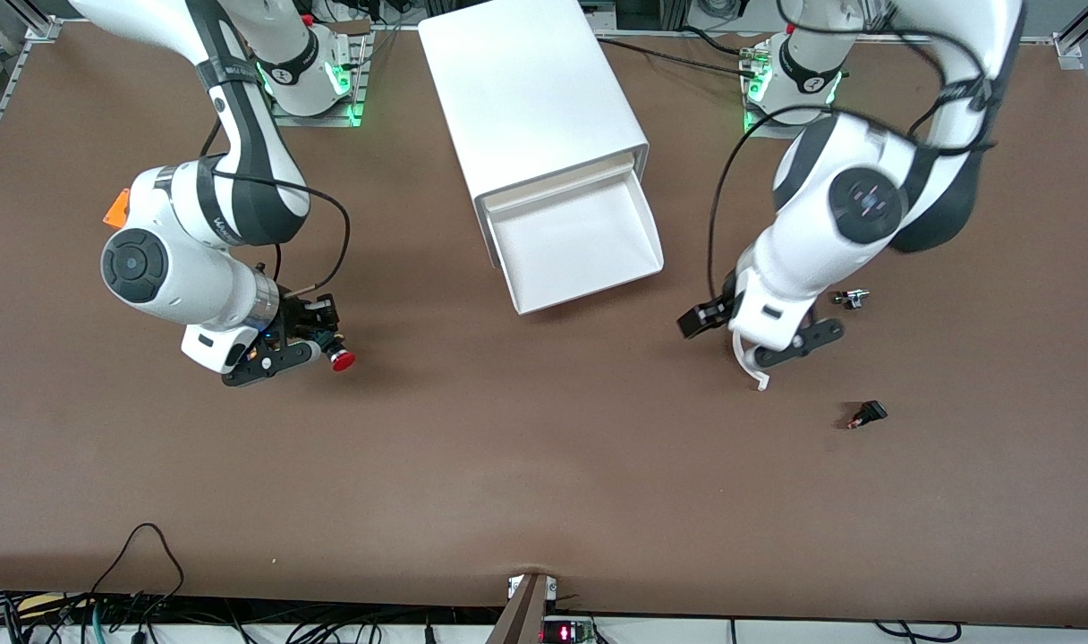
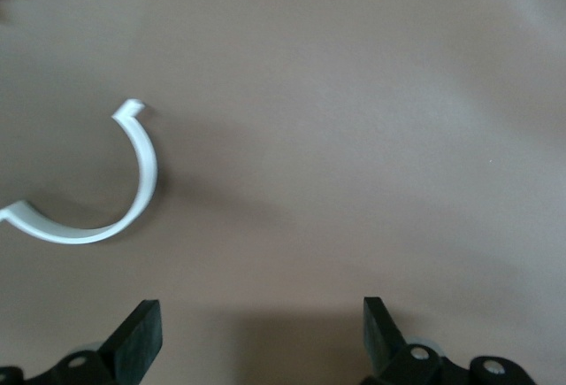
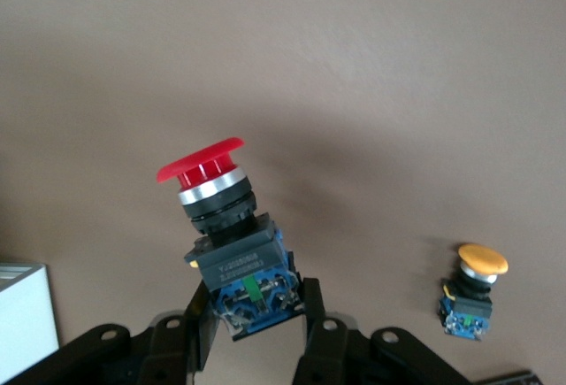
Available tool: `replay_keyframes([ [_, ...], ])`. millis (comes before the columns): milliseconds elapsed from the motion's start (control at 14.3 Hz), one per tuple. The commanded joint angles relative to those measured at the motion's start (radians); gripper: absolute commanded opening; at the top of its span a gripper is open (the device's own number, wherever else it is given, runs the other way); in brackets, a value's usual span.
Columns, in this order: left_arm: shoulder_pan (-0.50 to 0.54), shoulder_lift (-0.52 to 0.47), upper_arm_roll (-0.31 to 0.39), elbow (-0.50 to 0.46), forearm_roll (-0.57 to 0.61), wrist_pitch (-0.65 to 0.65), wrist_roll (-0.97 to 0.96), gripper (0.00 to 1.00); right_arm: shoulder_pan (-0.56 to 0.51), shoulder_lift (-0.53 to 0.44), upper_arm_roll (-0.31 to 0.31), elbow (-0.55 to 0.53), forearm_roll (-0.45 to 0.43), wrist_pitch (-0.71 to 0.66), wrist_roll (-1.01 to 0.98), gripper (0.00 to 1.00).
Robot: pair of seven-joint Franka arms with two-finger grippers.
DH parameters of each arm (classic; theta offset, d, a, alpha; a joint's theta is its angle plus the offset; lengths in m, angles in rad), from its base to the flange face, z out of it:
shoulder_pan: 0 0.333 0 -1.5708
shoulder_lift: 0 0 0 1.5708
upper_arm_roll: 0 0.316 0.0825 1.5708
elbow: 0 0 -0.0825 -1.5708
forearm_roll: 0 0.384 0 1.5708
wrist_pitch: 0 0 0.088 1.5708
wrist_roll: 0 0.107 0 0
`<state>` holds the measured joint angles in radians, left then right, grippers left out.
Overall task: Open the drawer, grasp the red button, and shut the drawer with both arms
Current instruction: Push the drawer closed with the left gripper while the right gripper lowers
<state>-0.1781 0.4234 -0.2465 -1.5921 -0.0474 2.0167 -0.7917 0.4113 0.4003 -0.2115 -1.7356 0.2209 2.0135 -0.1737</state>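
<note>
We note the right hand [image 1: 316,351] at the front view's mid-left, clamped on the button [image 1: 341,360] above the bench [image 1: 544,483]. The drawer [image 1: 573,241] stands pulled open at upper centre. Left hand [image 1: 763,333], fingers wide, hovers at mid-right over a white curved strip [image 1: 748,360].

Front view: yellow-capped button [image 3: 471,292] hidden under right arm [image 1: 199,250]; two small dark parts [image 1: 866,414] near left arm too small to identify. Left wrist view: white curved strip [image 2: 106,212] cut off at edge.
</note>
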Motion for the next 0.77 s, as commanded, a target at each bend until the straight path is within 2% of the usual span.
replay_keyframes([
  [0,-0.056,0.1,0.004,0.089,-0.005,-0.016,-0.017,1.0,-0.035,-0.035,0.011,-0.09,0.017,0.054,0.022,0.21],
  [210,-0.098,0.141,0.004,0.084,0.003,0.049,-0.017,1.0,-0.045,-0.031,0.011,-0.166,0.015,0.152,0.02,0.22],
  [350,-0.133,0.155,0.009,0.07,0.047,0.085,-0.021,1.0,-0.06,-0.02,0.011,-0.196,0.014,0.201,0.02,0.23],
  [699,-0.161,0.19,0.007,0.064,0.058,0.14,-0.062,1.0,-0.074,0.014,0.011,-0.229,0.018,0.234,0.029,0.23],
])
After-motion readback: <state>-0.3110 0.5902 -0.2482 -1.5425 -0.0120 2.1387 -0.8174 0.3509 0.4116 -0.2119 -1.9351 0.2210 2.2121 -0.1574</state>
